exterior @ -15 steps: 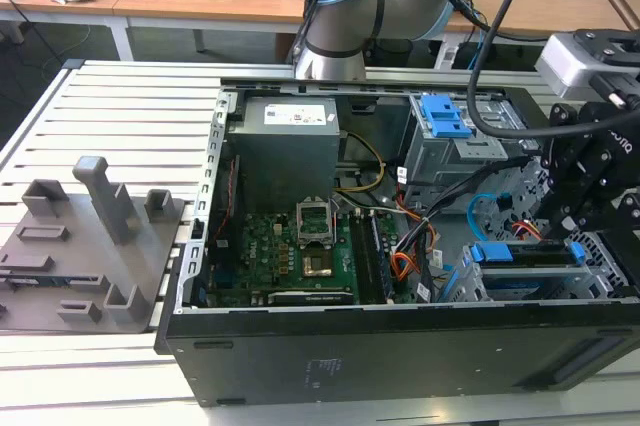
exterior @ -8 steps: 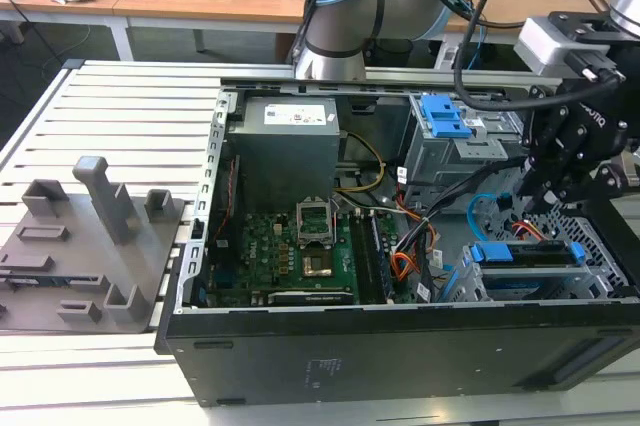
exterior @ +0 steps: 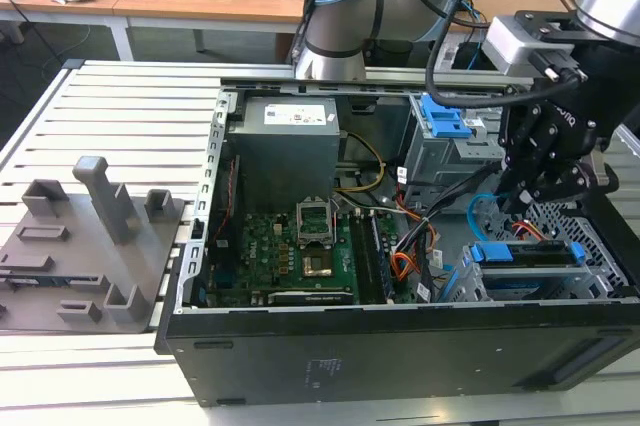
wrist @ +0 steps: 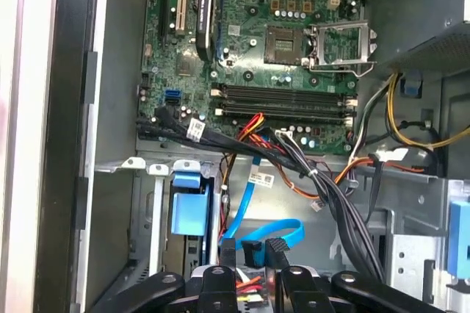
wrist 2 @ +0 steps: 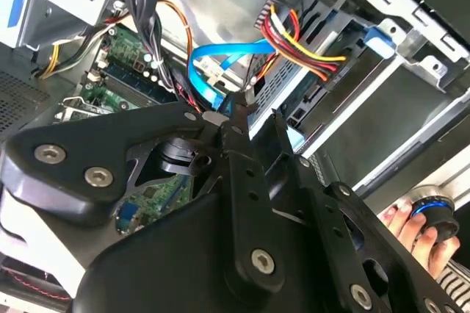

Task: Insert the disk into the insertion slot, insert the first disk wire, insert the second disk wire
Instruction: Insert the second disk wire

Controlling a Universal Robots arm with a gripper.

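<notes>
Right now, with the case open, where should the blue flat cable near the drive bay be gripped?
Probably at its black plug end, not along the blue flat cable, which is limp and looped. Pinch across the plug's flat faces, coming through the open side of the case; the drive cage seems to close off the others.

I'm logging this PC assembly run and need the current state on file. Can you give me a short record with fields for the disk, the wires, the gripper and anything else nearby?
disk: the disk sits in the insertion slot at the exterior view's right
gripper: the gripper hangs just above the disk's rear edge
gripper contact: fingertips not yet closed around the blue flat cable at its connector
power wire: red, yellow and black bundle runs to the disk's rear
bystander: a hand holds a round knob outside the case
</notes>
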